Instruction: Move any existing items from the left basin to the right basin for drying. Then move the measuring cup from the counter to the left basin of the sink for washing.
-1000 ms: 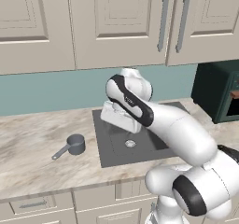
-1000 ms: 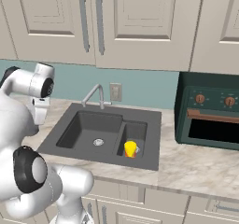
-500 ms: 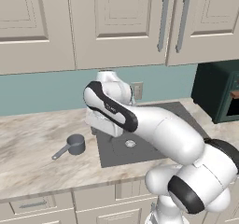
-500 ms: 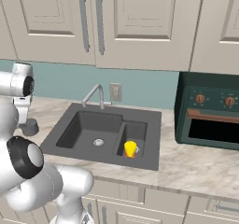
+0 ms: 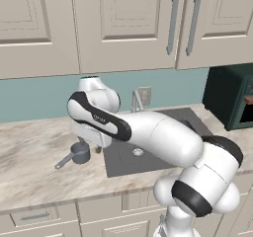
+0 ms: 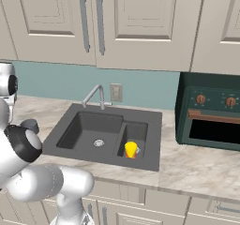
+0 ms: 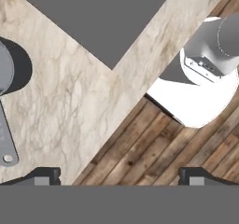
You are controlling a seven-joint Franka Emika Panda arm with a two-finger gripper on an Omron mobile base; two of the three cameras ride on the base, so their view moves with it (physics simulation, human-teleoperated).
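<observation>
The measuring cup stands on the counter left of the sink, its thin handle pointing toward the front left. My gripper is open and holds nothing. It hovers over the counter's front edge, with the measuring cup off to its left and apart from the fingertips. In the left base view my hand hangs just above and right of the cup. The yellow cup-like item stands upright in the narrow right basin. In the wide left basin I see only its silver drain.
A silver gooseneck faucet rises behind the sink. A dark green toaster oven sits on the counter at the right. Cream cabinets hang above, and wooden floor lies beyond the counter edge.
My arm has swung left from above the sink to over the counter beside the measuring cup. The yellow item has stayed in the right basin.
</observation>
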